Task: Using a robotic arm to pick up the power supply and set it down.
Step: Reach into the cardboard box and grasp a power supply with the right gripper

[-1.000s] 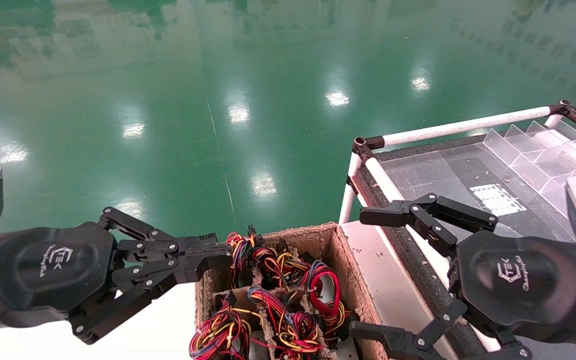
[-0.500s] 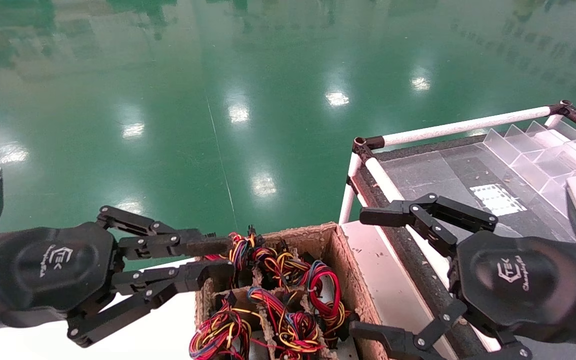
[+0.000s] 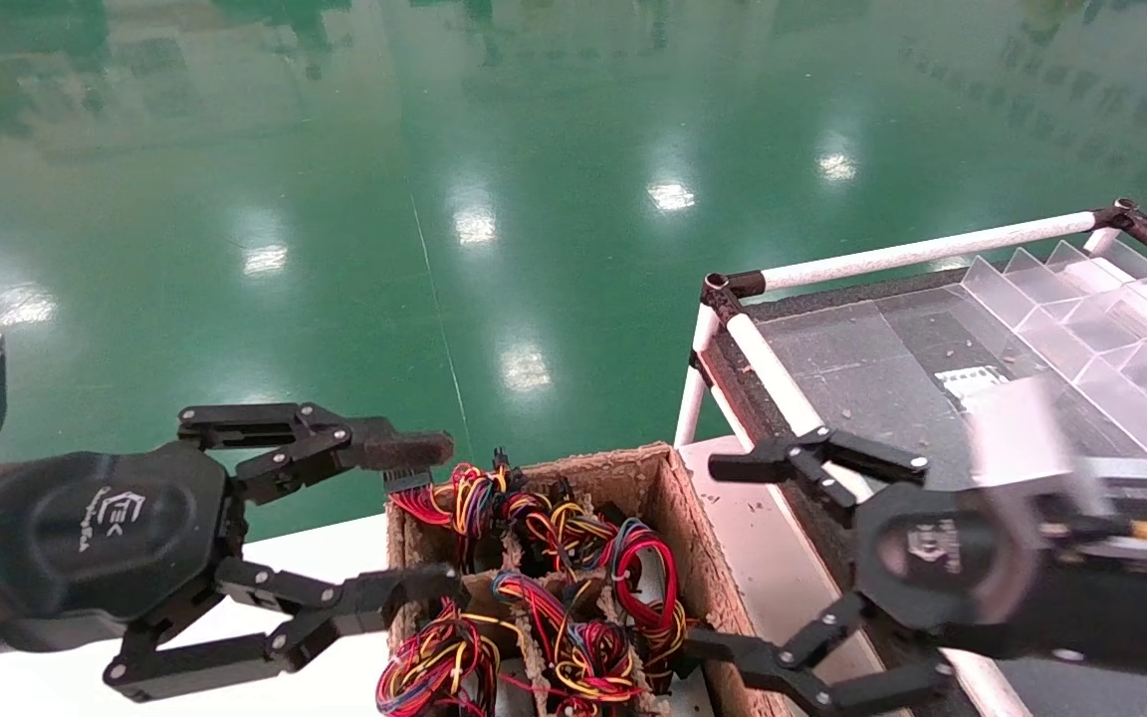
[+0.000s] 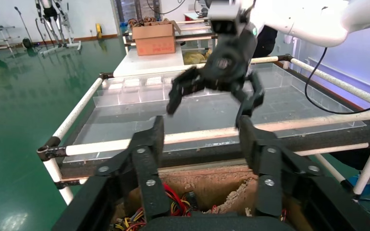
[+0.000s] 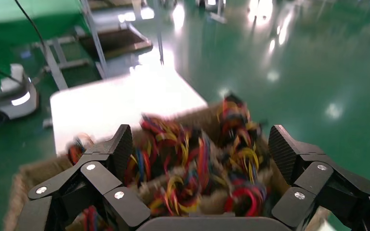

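Hovering wide open and empty at the cardboard box's (image 3: 698, 558) right edge, the right gripper (image 3: 718, 558) faces the power supply (image 3: 638, 573), nested just beside that wall. Left gripper (image 3: 424, 518) spreads over the opposite edge.

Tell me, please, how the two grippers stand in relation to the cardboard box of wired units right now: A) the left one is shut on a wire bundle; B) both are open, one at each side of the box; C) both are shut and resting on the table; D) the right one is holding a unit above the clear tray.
B: the left gripper and right gripper both show spread fingers, flanking the cardboard box, and neither holds anything.
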